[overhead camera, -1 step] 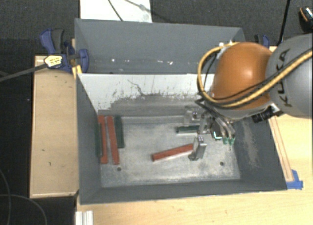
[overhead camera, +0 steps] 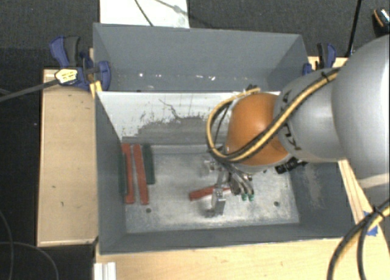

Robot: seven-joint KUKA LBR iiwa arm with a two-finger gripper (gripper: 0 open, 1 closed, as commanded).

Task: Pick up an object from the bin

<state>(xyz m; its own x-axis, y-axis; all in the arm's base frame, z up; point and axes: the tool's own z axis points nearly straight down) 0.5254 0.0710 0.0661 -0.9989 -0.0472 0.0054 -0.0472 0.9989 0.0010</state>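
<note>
My gripper [overhead camera: 218, 202] hangs low over the middle of the bin floor, below the orange cover on the wrist. A small flat red piece [overhead camera: 199, 195] lies on the floor just to its left. The piece's right end runs up to the gripper and is hidden there. Whether the gripper has hold of the piece cannot be seen.
Along the left side of the floor lie two long red bars [overhead camera: 136, 175] side by side. Dark green strips [overhead camera: 148, 166] lie against them. The arm and its cables cover the right part of the bin. The steep grey walls stand close on all sides.
</note>
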